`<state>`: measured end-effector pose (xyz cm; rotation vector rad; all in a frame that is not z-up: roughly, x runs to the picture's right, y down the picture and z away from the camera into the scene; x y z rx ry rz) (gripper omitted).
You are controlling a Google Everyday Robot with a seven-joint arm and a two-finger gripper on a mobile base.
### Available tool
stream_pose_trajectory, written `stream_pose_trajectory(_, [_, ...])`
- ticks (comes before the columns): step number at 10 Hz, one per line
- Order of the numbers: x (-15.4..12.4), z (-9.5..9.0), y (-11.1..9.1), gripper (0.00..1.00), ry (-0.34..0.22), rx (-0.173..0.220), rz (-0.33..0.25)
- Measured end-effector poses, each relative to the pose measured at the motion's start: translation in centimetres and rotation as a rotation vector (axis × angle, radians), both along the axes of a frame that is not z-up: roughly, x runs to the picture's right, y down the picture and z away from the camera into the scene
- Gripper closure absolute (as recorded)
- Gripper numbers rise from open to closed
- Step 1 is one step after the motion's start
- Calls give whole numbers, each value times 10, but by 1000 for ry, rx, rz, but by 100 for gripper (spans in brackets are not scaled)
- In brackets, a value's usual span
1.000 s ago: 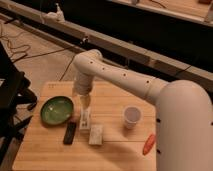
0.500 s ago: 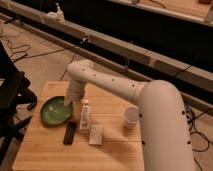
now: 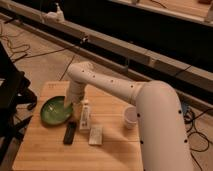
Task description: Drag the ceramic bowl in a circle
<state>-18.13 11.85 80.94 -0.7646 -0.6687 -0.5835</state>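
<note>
1. The wide, shallow, glossy green ceramic bowl (image 3: 52, 111) is seen on the left part of the pale wooden worktop (image 3: 45, 150), close to its left edge.
2. The gripper (image 3: 70, 103) of the white arm is placed at the right rim of this bowl. Its fingers are held apart, so nothing is gripped. Whether the rim is already touched cannot be told.
3. If the fingers are closed beside the rim and not across it, the bowl is likely to be only pushed away.
4. The glaze looks smooth, so the rim may slip out of the fingers during the drag, and the circle would be broken.
5. If the circle is made too wide toward the left, the bowl may be carried over the edge of the worktop and broken.
6. A slim white upright tube (image 3: 85, 116) stands just beside the bowl, and a black oblong bar (image 3: 70, 133) lies near it. Both may be knocked or shifted by the bowl or the arm.
7. If the rim is pulled upward, the bowl may be tilted instead of dragged.
8. The small whitish cup (image 3: 130, 118) is well apart, so less danger is expected there.
</note>
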Motion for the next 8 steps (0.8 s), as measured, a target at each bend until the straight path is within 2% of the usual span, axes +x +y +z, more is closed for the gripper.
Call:
stream_pose_trajectory(4, [-14, 10, 15, 35, -8, -31, -19])
stream_pose_trajectory(8, [-42, 25, 38, 35, -59, -90, -28])
